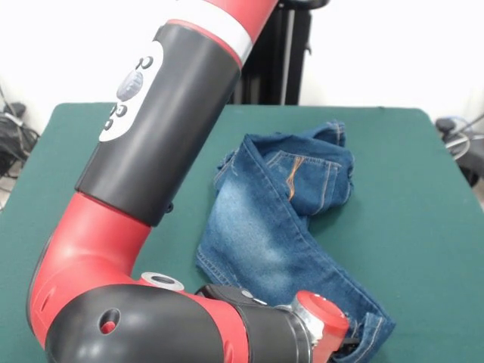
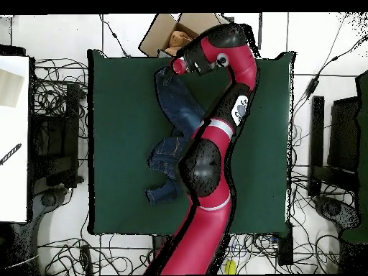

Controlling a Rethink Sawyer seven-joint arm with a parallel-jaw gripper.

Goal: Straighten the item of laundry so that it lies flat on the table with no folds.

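Note:
The blue denim jeans [image 1: 261, 227] lie crumpled on the dark green table [image 1: 423, 227]. One leg runs toward the table's near edge. The waist end with orange stitching is bunched and folded over at the far side. The red and black arm bends down across the table's left and ends low at the near edge. My gripper [image 1: 349, 349] is at the leg's hem, mostly hidden behind the red wrist. In the overhead view the jeans [image 2: 176, 108] run up the table [image 2: 122, 129], and the gripper [image 2: 172, 67] is over their upper end.
An open cardboard box [image 2: 171, 34] sits just past the table's top edge in the overhead view. Cables lie on the floor all around. A white desk [image 2: 13, 136] stands at the left, and black stands [image 2: 343, 136] at the right.

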